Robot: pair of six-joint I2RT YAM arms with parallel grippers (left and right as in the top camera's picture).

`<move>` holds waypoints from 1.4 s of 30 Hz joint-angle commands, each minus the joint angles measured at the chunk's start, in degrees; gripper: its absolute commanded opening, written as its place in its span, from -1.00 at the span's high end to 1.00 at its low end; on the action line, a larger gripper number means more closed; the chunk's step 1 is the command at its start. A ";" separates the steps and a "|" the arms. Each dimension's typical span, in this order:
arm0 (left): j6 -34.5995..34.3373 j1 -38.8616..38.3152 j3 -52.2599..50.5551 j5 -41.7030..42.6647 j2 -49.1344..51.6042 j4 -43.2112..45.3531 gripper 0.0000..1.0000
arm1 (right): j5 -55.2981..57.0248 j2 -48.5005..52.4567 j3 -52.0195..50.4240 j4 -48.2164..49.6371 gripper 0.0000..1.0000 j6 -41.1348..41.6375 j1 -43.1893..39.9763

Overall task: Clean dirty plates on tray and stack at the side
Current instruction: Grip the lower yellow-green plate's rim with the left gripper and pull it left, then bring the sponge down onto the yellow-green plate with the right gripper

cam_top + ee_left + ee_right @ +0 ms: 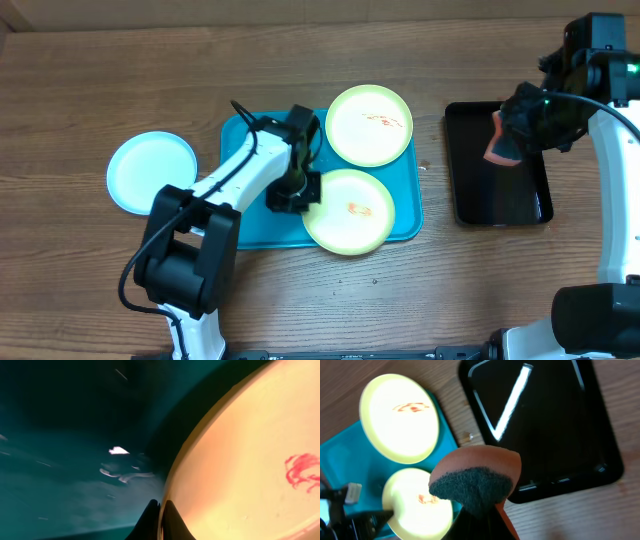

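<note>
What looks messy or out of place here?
Red-orange smears mark both yellow-green plates: the far plate and the near plate. The near one, its edge pinched by the left gripper, hangs over the front rim of the turquoise tray.

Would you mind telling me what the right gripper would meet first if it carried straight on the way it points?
Probably the black tray: the right gripper, shut on the sponge, hangs pointing down over it, though depth is unclear.
</note>
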 commanded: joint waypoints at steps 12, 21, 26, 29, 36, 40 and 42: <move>8.66 6.34 -1.05 -18.91 -1.20 6.54 0.92 | -2.86 4.85 -0.26 8.74 0.92 5.05 20.48; 6.40 11.19 -1.31 -12.59 -1.20 4.11 0.41 | -2.82 11.28 -0.26 15.21 0.92 8.44 29.38; 6.38 11.91 -3.41 -6.67 -0.87 5.57 0.33 | -2.84 15.21 -0.26 18.71 0.93 9.84 32.30; 6.08 11.93 -6.08 -3.28 -0.81 7.93 0.32 | -2.82 17.42 -0.26 20.11 0.93 10.67 33.68; 3.54 11.93 -11.19 -1.92 -0.81 12.98 0.92 | -2.64 19.28 -0.26 21.20 0.92 11.02 34.62; 2.49 11.96 -11.17 -2.71 -0.81 13.77 0.91 | -2.64 19.85 -0.26 21.44 0.92 11.06 35.06; 2.32 11.96 -11.17 -2.71 -0.81 14.03 0.92 | -2.64 20.65 -0.26 21.51 0.92 11.72 35.58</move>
